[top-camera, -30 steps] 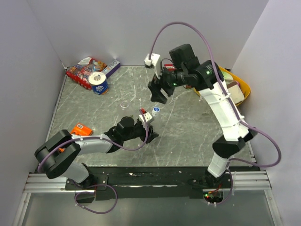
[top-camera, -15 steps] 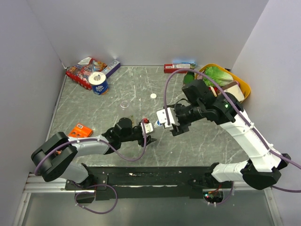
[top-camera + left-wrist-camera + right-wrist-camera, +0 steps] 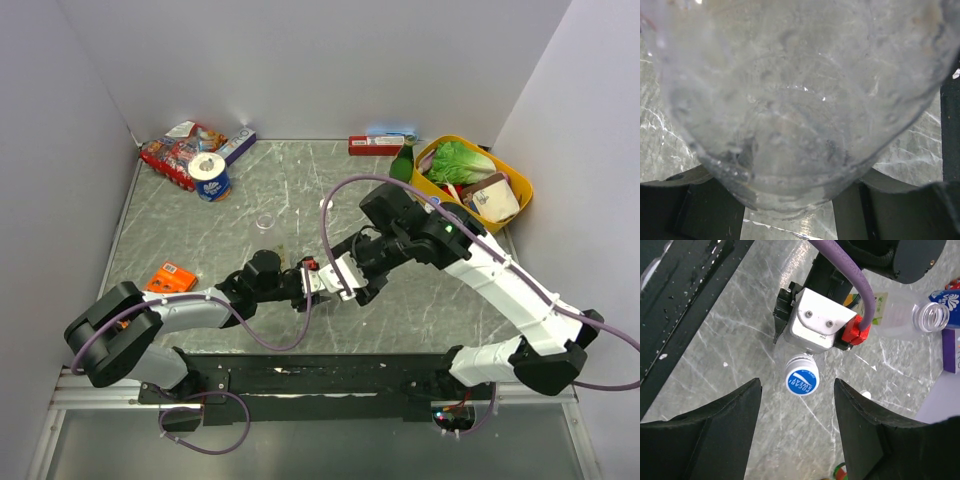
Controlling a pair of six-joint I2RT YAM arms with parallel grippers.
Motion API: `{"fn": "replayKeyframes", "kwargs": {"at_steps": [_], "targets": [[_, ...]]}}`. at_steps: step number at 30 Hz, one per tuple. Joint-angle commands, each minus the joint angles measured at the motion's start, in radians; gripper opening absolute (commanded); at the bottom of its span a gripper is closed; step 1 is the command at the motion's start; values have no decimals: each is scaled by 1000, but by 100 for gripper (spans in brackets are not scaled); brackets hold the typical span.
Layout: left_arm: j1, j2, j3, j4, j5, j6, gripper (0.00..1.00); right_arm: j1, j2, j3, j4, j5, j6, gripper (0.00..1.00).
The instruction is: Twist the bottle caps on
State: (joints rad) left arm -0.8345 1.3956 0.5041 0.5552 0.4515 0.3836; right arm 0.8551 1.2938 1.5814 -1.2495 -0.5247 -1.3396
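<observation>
Ok, I'm holding my R claw (image 3: 797, 390) wide. Its fingers are standing one each side of the blue cap (image 3: 802, 380) w/ a gap on both sides, touching nothing. That cap is sitting on the neck of a clear bottle (image 3: 800, 100), and my L claw (image 3: 308, 283) is gripping that bottle narrow round its body, capped end pointing at the R claw, over the table's near-middle. A 2nd bottle w/ yellow label (image 3: 897, 315) is standing upright close by, mouth open.

Further out, the table (image 3: 200, 235) is showing a grey-green marbled top w/ white veins & scratches. A black base plate (image 3: 300, 375) is running along the near edge. Pale lilac-grey walls (image 3: 300, 70) are closing in the back & both sides.

Along the back, L to R, are lying a red snack pack (image 3: 175, 155), blue-white tape roll (image 3: 210, 178), red box (image 3: 375, 146), dark green bottle (image 3: 403, 165) & yellow basket (image 3: 524, 188) w/ greens (image 3: 460, 160). An orange box (image 3: 172, 275) is lying by my L arm.
</observation>
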Motion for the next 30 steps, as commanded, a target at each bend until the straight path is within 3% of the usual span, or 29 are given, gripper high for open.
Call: {"fn": "replayKeyframes", "kwargs": {"at_steps": [1, 12, 21, 24, 30], "targets": [[3, -30, 7, 31, 38, 49, 1, 10, 13, 0, 25, -8, -61, 66], [11, -23, 8, 49, 36, 44, 1, 12, 61, 8, -42, 9, -108, 55], [14, -17, 13, 58, 24, 32, 1, 12, 96, 20, -47, 22, -52, 33], [12, -18, 16, 77, -10, 14, 1, 12, 113, 26, -28, 51, 23, 26], [14, -14, 48, 115, -143, -122, 1, 6, 179, 52, 18, 114, 326, 14]]}}
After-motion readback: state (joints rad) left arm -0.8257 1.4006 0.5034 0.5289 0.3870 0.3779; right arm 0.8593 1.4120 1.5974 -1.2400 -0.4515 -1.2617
